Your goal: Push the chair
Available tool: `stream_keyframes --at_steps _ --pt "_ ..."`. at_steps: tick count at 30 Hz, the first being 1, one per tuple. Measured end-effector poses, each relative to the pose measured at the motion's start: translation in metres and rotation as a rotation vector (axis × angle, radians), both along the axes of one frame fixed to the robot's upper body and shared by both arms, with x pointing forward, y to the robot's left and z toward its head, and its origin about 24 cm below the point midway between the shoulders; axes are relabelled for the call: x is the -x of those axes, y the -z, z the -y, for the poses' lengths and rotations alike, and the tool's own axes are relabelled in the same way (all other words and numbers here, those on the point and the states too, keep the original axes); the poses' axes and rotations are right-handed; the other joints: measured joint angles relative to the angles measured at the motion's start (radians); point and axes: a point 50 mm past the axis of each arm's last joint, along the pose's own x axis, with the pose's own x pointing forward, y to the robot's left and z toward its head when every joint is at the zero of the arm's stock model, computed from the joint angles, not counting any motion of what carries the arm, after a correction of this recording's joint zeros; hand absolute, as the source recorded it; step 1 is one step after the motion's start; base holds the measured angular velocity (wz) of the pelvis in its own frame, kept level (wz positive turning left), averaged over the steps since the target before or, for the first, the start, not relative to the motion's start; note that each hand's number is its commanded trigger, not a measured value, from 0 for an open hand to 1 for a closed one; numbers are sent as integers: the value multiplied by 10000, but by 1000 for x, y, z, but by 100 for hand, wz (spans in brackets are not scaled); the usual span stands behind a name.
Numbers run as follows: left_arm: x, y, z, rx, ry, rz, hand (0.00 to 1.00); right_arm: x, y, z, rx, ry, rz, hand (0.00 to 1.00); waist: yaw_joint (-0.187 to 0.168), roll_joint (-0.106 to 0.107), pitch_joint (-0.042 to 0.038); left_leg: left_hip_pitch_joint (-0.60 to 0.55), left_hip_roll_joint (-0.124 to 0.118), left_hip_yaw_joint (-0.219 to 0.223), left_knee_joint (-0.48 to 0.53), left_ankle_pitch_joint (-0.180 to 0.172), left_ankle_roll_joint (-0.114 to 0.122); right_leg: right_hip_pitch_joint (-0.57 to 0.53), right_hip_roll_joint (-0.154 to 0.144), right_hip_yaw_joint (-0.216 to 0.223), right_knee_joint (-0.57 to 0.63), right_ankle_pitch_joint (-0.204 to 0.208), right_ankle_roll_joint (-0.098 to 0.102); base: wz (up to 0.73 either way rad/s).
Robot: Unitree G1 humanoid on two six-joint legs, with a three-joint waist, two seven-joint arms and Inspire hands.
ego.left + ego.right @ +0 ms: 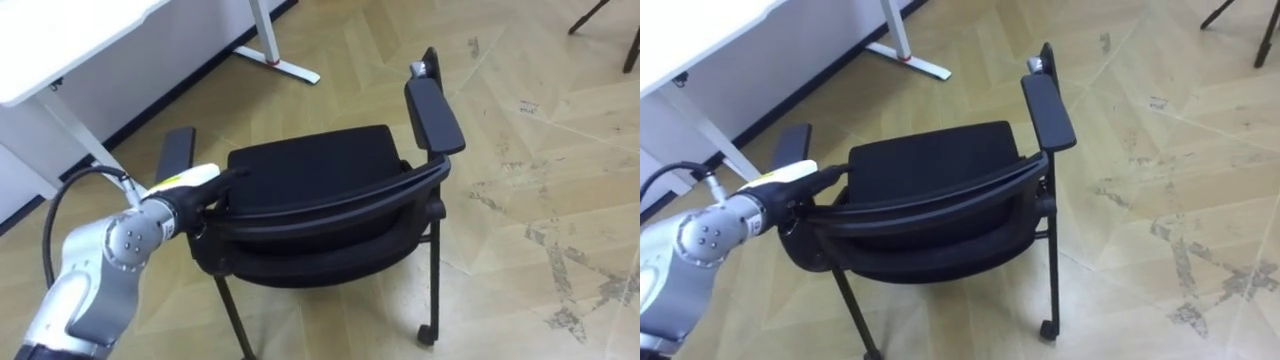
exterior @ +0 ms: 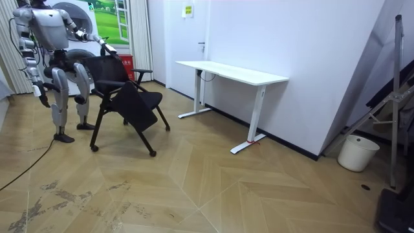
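One left hand (image 1: 203, 189) at black chair (image 1: 312, 166) backrest, white bucket (image 2: 356, 154) well apart.

Bright, even indoor light. The chair (image 1: 310, 165) throws only a faint, soft shadow on the floor (image 1: 520, 280) beneath it. Beside the chair, the desk (image 1: 70, 40) top glares white.

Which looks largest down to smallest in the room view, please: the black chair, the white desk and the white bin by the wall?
1. white desk and black chair: roughly alike. The desk spans wider, but they stand at different distances from the camera, so I won't rank them.
2. white bin: clearly the smallest.
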Motion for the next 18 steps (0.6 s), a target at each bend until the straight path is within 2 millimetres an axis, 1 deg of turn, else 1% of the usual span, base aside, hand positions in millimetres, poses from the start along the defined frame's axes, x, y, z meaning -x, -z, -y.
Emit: stream_keyframes --at_steps 7,10,11,14,17,18 --pt "0 4 0 -42 -221 357 100 -2 1 -3 28 -349 -28 0 -55 -112 -5 75 -9 56 1 19 31 18 -2 80 -12 -6 8 0" --pt "0 6 -1 -69 -303 411 100 -3 1 -4 73 -493 -20 0 -130 -133 -5 77 -14 67 1 26 41 10 7 208 -7 -7 9 0" --pt "-1 9 -3 -122 -465 443 100 -5 0 -4 84 -590 50 0 -228 -152 -1 76 -16 73 0 26 42 7 13 273 -10 -6 9 -5" --pt "-1 8 -5 -310 -224 580 100 -6 1 -6 104 -699 37 0 -289 -227 -20 72 -20 93 -7 25 43 -4 27 344 -11 -4 6 -1" --pt "-1 9 -4 -346 -28 795 100 -6 2 -8 45 -629 85 0 -263 -279 -29 60 -19 88 -9 25 43 -2 30 340 -2 2 -1 0" --pt "-1 9 -4 -328 -51 813 100 -6 2 -9 13 -599 117 0 -257 -253 -55 44 -17 87 -3 25 43 -1 35 336 3 6 -6 0"
